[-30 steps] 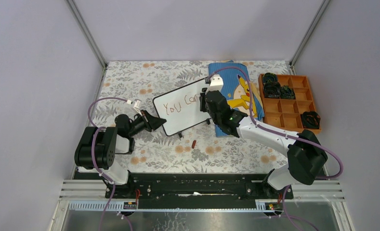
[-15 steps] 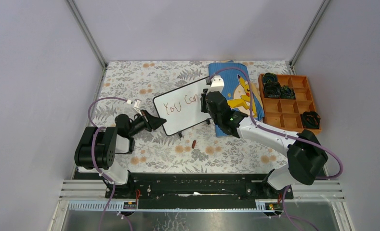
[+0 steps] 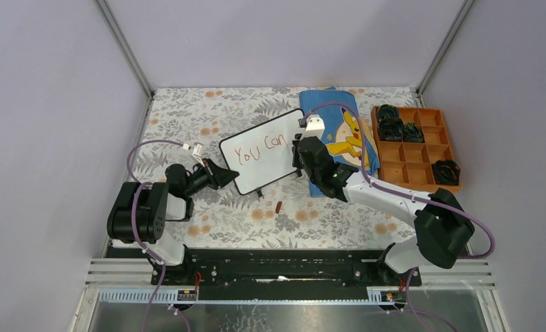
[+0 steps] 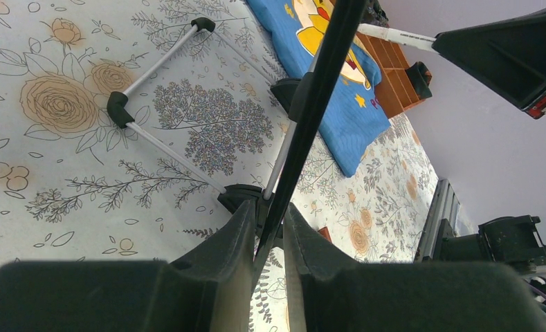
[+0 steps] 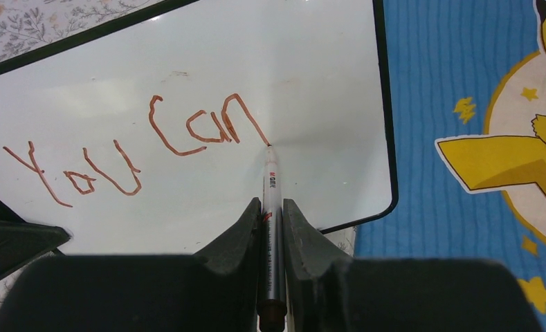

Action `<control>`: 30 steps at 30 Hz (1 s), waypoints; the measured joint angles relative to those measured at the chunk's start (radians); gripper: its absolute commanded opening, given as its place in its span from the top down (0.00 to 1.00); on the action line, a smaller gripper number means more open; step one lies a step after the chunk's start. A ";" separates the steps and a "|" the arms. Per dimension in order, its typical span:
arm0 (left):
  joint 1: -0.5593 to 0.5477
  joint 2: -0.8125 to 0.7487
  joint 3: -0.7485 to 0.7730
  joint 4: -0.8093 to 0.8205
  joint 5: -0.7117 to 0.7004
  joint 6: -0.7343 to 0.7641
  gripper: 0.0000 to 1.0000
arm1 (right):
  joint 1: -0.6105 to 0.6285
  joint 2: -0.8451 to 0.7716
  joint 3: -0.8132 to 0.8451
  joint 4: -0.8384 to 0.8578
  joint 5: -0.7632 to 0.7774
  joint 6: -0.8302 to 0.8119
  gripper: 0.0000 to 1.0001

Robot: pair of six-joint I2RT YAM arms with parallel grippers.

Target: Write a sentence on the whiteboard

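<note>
My right gripper (image 5: 270, 207) clamps the marker (image 5: 273, 187), my left gripper (image 4: 268, 221) pinches only the 8 o'clock corner of the whiteboard (image 5: 311, 69), so pen pressure may pivot it, skewing the sentence (image 5: 138, 138).

Light falls evenly and diffusely over the worktop (image 3: 187, 111), bright and without hard shadows; only soft shade lies under the arms. The whiteboard (image 5: 256, 62) carries a pale grey sheen rather than glare, with a faint shadow at the tip of the marker (image 5: 271, 185). In the wrist views the left gripper (image 4: 270, 216) and right gripper (image 5: 270, 207) loom dark, underlit and slightly soft.
</note>
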 measured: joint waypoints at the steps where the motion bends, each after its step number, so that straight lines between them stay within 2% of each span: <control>1: 0.000 0.000 0.000 0.000 0.000 0.000 0.74 | 0.000 -0.005 -0.002 -0.003 0.000 0.001 1.00; 10: 0.000 0.000 0.000 -0.001 0.000 0.000 0.74 | 0.019 -0.182 -0.047 0.005 -0.026 0.000 1.00; 15: 0.000 0.000 0.000 -0.001 0.000 0.000 0.74 | 0.153 -0.258 -0.117 0.080 -0.024 -0.049 1.00; 19: 0.000 0.000 0.000 -0.001 0.000 0.000 0.74 | 0.247 -0.245 -0.183 0.124 -0.017 -0.081 1.00; 24: 0.000 0.000 0.000 -0.002 0.000 0.000 0.74 | 0.332 -0.150 -0.214 0.175 0.007 -0.108 1.00; 30: 0.000 0.000 0.000 -0.002 0.000 0.000 0.74 | 0.362 -0.061 -0.219 0.232 0.027 -0.123 1.00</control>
